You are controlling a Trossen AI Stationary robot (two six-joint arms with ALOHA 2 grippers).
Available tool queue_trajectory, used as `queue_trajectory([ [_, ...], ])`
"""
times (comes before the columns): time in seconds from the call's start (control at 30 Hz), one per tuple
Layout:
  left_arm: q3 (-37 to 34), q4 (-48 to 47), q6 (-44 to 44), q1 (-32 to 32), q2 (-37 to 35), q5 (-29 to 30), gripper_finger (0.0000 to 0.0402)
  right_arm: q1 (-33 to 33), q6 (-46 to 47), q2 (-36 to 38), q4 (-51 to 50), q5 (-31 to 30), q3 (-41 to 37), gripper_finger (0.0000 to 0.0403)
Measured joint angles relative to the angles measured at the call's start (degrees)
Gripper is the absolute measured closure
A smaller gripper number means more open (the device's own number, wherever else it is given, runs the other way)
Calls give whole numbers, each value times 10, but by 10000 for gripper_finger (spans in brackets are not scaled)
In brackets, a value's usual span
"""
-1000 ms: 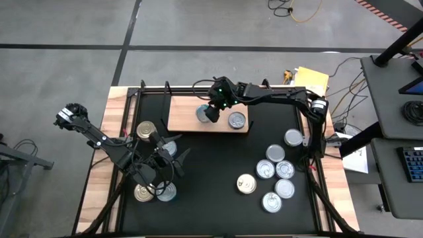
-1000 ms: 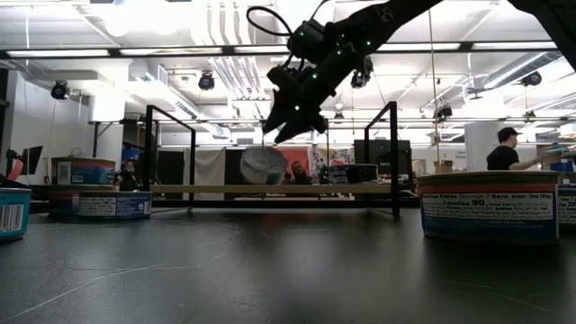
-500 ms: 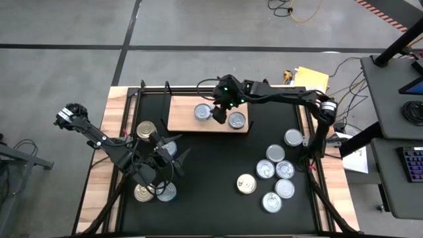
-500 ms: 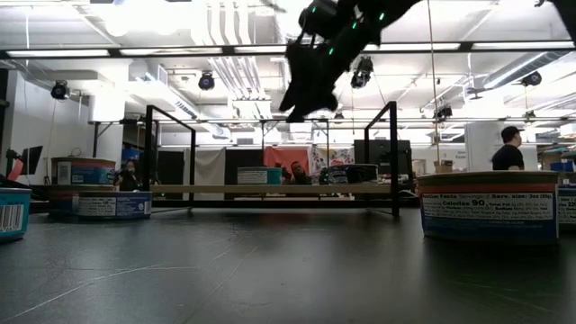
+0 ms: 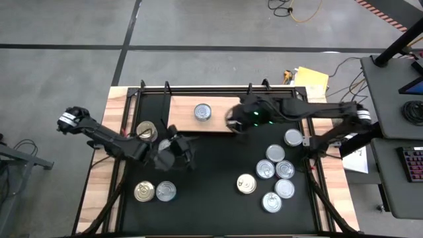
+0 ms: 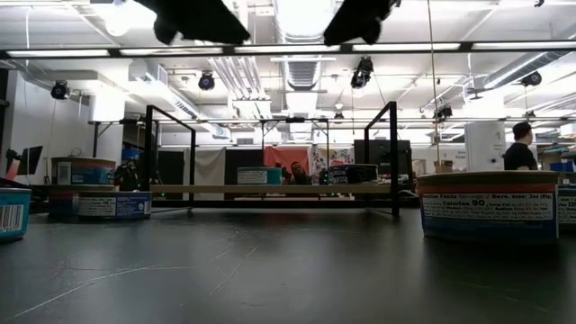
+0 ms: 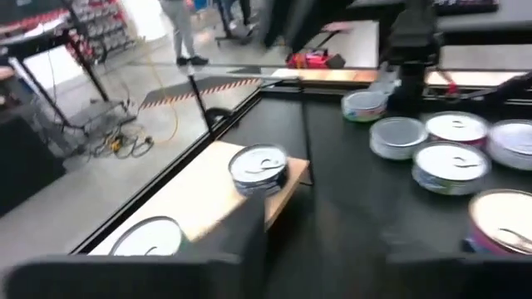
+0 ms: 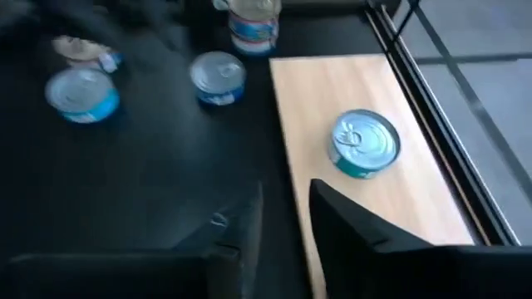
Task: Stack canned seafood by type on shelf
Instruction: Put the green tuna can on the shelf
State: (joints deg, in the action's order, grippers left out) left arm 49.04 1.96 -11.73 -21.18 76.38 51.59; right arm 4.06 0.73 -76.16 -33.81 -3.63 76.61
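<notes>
The shelf [image 5: 185, 120] is a light wooden board at the far middle of the black table. One silver-topped can [image 5: 203, 112] rests flat on it. A second can [image 7: 259, 166] sits near the board's right end; in the high view my right gripper covers it. My right gripper [image 5: 234, 123] hangs above that end, its fingers [image 8: 249, 218] a narrow gap apart with nothing between them. My left gripper [image 5: 182, 156] hovers over bare table left of centre, its fingers blurred, apart and empty. More canned seafood lies loose on both sides.
Several silver-topped cans and one gold-topped can [image 5: 246, 184] cluster at the table's right [image 5: 275, 170]. At the left are a gold can [image 5: 144, 192], a silver one [image 5: 165, 192], a gold-topped stack [image 5: 147, 129] and another can [image 5: 164, 144]. A black frame rims the table's far edge.
My right gripper has set a tilted can flat on the shelf's left part and let go. It then rose and went toward the table's right edge, over the shelf's right end. My left gripper has left the two near-left cans and gone toward the far edge and centre.
</notes>
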Motion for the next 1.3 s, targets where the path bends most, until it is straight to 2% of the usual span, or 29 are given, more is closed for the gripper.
queue_trajectory([
  [0.07, 0, 0, 0, 31, 2, -21, 386, -18, 10, 27, 15, -1, -27, 337],
  [0.2, 0, -6, 1, 101, 2, -93, 394, -48, 23, 64, 33, -1, -65, 370],
  [0.3, 0, -9, 0, 159, 2, -163, 400, -62, 24, 78, 39, -23, -77, 389],
  [0.53, 0, -53, -4, 271, 3, -239, 401, -68, 23, 79, 41, -41, -82, 390],
  [0.7, 0, -44, -13, 327, 30, -294, 401, -68, 17, 79, 41, -42, -82, 390],
  [0.87, 24, -58, -13, 349, 89, -312, 401, -68, 16, 79, 41, -42, -82, 390],
  [1.17, 150, -167, 14, 363, 204, -313, 402, -68, 20, 79, 36, -42, -82, 390],
  [1.3, 179, -206, 21, 367, 236, -313, 402, -68, 23, 79, 31, -42, -82, 390],
])
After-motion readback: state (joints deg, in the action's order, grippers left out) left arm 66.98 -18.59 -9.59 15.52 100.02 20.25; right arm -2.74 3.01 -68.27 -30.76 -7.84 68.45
